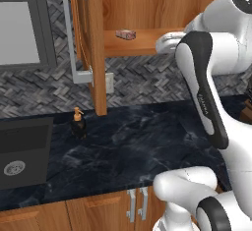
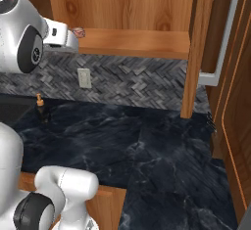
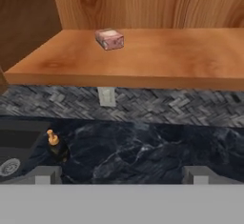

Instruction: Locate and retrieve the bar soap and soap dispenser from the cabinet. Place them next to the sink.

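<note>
So the bar soap (image 1: 126,34) is sitting flat on the plank shelf (image 1: 142,45) of the cabinet (image 1: 147,1), toward the shelf's left end and a bit back from the front edge. From the hand view it's the little pinkish block (image 3: 109,39) up on the wood, nothing touching it. The cabinet door (image 1: 93,43) hangs wide open, long silver handle (image 1: 71,33) facing out.

The soap dispenser (image 1: 78,123) is already down on the dark marble table (image 1: 138,151), standing upright just right of the sink (image 1: 24,151), below the shelf and well apart from the soap.

The gripper (image 3: 121,175) is up near shelf height, out in front of the shelf and pointed at it. Jaws are spread wide apart with nothing between them, both tips poking up at the bottom of the hand view, well short of the soap.

There's a wall outlet (image 1: 109,82) on the backsplash under the shelf.
</note>
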